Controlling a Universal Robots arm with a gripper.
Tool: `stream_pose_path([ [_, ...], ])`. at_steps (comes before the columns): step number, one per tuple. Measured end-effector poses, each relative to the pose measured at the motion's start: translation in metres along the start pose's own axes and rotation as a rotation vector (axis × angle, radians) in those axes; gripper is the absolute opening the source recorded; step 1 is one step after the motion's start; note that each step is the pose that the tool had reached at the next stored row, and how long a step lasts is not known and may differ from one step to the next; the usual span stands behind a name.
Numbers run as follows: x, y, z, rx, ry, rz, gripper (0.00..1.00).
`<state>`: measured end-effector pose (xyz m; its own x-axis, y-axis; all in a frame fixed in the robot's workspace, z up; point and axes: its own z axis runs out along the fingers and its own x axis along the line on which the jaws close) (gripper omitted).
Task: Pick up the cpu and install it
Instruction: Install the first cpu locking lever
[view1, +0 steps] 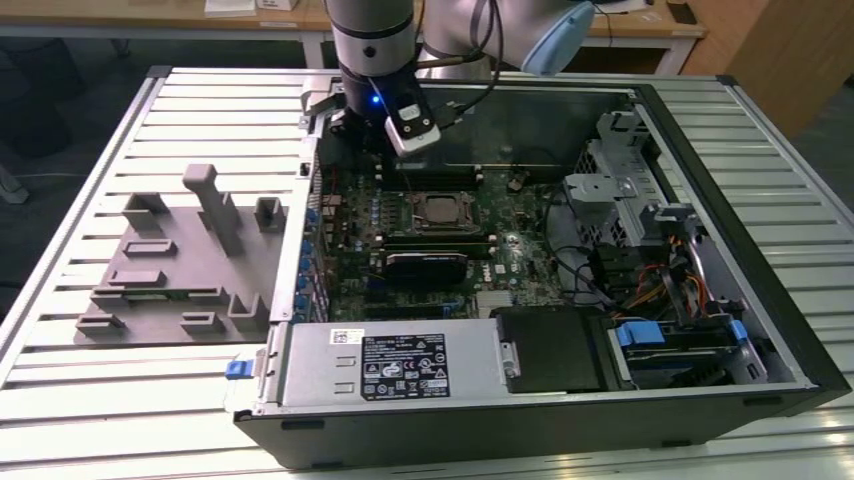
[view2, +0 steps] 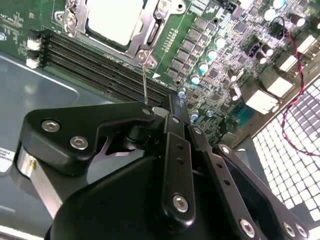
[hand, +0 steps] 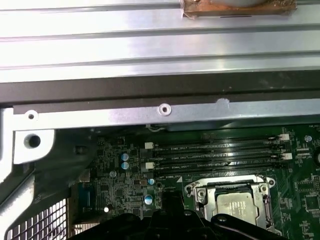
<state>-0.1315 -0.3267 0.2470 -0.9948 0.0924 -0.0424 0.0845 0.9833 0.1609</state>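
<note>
Arm (view1: 375, 45) stands near-vertical, wrist (view1: 379, 100) pointing straight down, blue light lit. Gripper (view2: 169, 105) hangs beneath it, black linkage bars converging toward the tip.

A ribbed bench (view1: 94, 400) of pale, silvery metal slats spans the exterior view, its grooves catching even light. Behind it stands a light wooden desk (view1: 254, 25) on white legs (view1: 685, 52). A wooden panel (view1: 787, 55) rises at the exterior view's right, and dark floor (view1: 60, 100) lies at its left.

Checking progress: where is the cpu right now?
In the exterior view, the cpu lies in the socket frame at the middle of the motherboard, beside the memory slots, inside the computer case.
</note>
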Motion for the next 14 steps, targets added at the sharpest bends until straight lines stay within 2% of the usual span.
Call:
stream_pose_path([
  [4,0.0,0.0001,-0.0006,-0.0267,0.0022,0.002,0.11],
  [6,0.0,0.0002,-0.001,-0.0364,0.0032,0.002,0.11],
  [14,-0.0024,0.0004,-0.001,-0.0386,0.0032,0.002,0.11],
])
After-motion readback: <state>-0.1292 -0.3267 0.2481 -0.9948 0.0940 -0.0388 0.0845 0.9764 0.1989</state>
